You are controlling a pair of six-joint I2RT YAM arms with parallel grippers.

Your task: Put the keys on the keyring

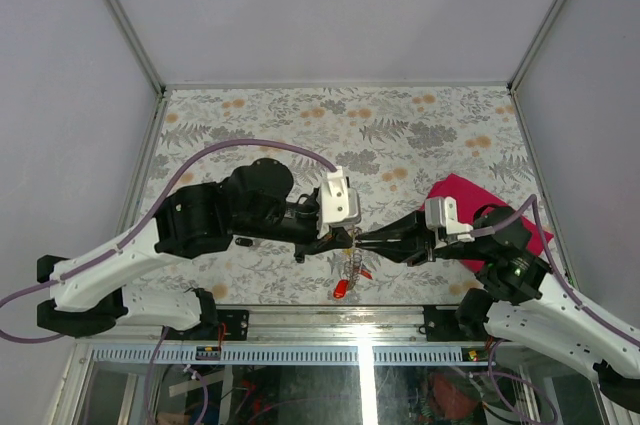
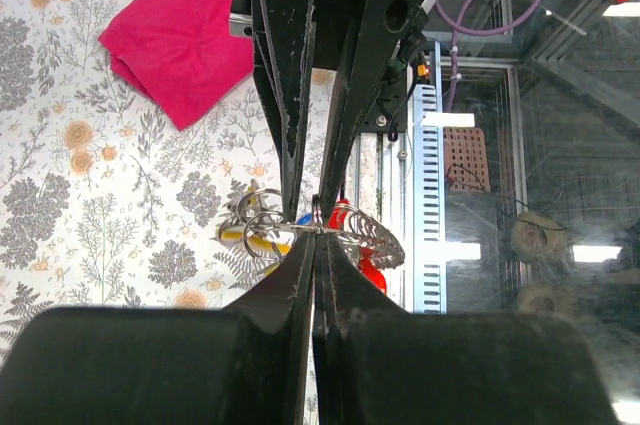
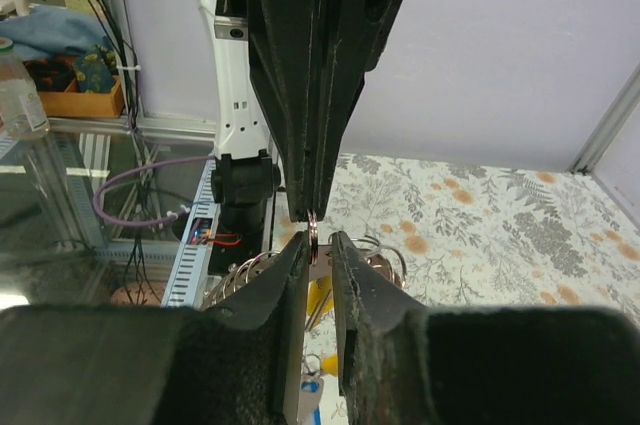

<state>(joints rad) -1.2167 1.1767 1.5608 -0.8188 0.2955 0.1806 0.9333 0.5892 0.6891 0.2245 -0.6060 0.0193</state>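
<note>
The left gripper point(image 2: 315, 237), jaws pressed shut, pinches the keyring point(image 3: 314, 228) above the near edge of the table point(image 1: 420, 135). The ring stands on edge, and the keys point(image 1: 345, 275) dangle beneath it, long axes pointing down. The right gripper point(image 3: 318, 242) meets it tip to tip, jaws slightly parted astride the ring.

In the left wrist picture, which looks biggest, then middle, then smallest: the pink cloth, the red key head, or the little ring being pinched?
1. pink cloth, biggest by far.
2. red key head, partly hidden.
3. little ring, tiniest.
</note>
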